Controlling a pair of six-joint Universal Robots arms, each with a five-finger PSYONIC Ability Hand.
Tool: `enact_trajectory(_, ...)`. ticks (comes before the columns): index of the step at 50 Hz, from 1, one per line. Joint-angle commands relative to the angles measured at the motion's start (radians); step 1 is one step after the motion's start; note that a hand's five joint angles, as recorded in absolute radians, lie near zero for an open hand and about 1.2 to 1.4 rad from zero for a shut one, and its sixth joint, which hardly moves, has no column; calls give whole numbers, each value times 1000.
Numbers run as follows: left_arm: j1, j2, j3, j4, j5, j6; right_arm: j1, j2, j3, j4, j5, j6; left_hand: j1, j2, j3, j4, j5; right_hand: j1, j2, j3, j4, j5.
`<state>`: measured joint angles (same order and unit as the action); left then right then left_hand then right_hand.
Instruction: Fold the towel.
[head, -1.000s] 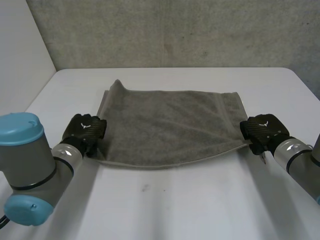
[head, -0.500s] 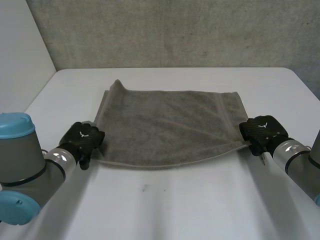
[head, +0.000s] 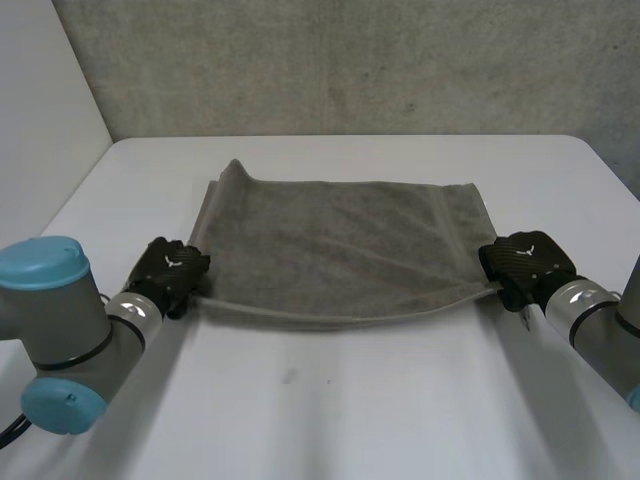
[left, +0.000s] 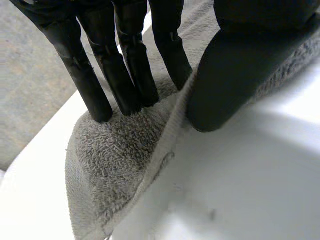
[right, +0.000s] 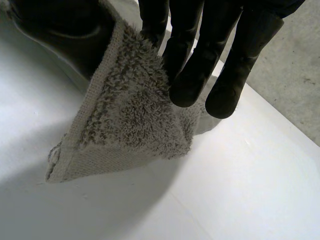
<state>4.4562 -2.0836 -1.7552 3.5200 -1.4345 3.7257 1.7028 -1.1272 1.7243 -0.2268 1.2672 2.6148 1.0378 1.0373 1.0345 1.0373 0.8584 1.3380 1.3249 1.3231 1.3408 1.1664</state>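
A grey towel (head: 340, 250) lies spread across the white table (head: 330, 400), its far-left corner slightly peaked. My left hand (head: 172, 268) is at the near-left corner. There its fingers (left: 130, 75) press on top of the towel (left: 115, 160) and the thumb (left: 225, 75) closes against the hem from the other side. My right hand (head: 522, 262) is at the near-right corner, with the towel (right: 130, 120) pinched between fingers (right: 195, 65) and thumb (right: 65, 30); the corner tip pokes out past them. The near edge hangs slightly off the table between both hands.
A grey wall (head: 340, 60) rises behind the table's far edge. Bare table runs from the towel's near edge toward me, with a small dark speck (head: 290, 377) on it. The table's side edges lie just outside each arm.
My left hand shifted at the near-left corner and its fingers closed on the cloth; the near edge on that side has lifted a little. The right hand has stayed put.
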Motion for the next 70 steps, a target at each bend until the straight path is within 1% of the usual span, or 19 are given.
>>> enact_trajectory(1,37,112,-59,4,-6,0,-6,-17,-12,11,14,-1,218,218,221,218,223,58,71,73,55,55)
enact_trajectory(10,40,264,-173,-27,-3,3,-18,-102,-23,83,14,-10,215,215,218,215,220,58,71,73,55,55)
enact_trajectory(16,38,392,-254,-72,0,7,-32,-212,-45,304,6,-82,250,251,254,251,255,58,71,73,55,55)
enact_trajectory(17,38,433,-273,-88,2,5,-37,-244,-40,369,3,-107,357,358,361,358,362,58,71,73,55,55)
enact_trajectory(18,38,433,-273,-88,2,5,-37,-244,-40,369,3,-107,358,359,362,359,363,58,71,73,55,55)
enact_trajectory(25,38,641,-349,-206,3,7,-48,-405,23,585,6,-251,358,359,362,359,363,58,71,73,55,55)
enact_trajectory(29,38,721,-372,-283,3,8,-81,-485,69,633,9,-347,358,359,362,359,363,58,71,73,55,55)
enact_trajectory(31,37,780,-385,-373,5,10,-104,-520,83,652,11,-390,358,359,362,359,363,58,71,73,55,55)
enact_trajectory(37,34,792,-392,-444,8,25,-135,-569,87,678,11,-473,358,359,362,359,363,58,71,73,55,55)
enact_trajectory(40,40,778,-386,-426,8,45,-137,-557,75,670,3,-463,358,359,362,359,363,58,71,73,55,55)
enact_trajectory(44,41,651,-348,-331,8,75,-132,-494,55,635,6,-446,358,359,362,359,363,58,71,73,55,55)
enact_trajectory(46,41,597,-320,-296,8,85,-127,-383,9,563,8,-405,358,359,362,359,363,58,71,73,55,55)
enact_trajectory(50,40,425,-207,-231,9,89,-120,-281,-43,492,9,-372,358,359,362,359,363,58,71,73,55,55)
enact_trajectory(52,35,359,-156,-225,9,89,-115,-240,-69,469,12,-364,358,359,362,359,363,58,71,73,55,55)
enact_trajectory(54,26,298,-102,-225,9,88,-97,-131,-145,423,24,-354,358,359,362,359,363,58,71,73,55,55)
enact_trajectory(55,22,237,-48,-222,8,86,-97,-131,-146,423,24,-354,358,359,362,359,363,58,71,73,55,55)
enact_trajectory(59,6,64,127,-222,2,80,-57,19,-264,361,55,-346,358,359,362,359,363,58,71,73,55,55)
enact_trajectory(67,-9,-148,367,-222,-1,74,-14,225,-455,284,116,-346,358,359,362,359,363,58,71,73,55,55)
enact_trajectory(70,-12,-177,404,-222,-1,74,-2,283,-523,285,145,-346,358,359,362,359,363,58,71,73,55,55)
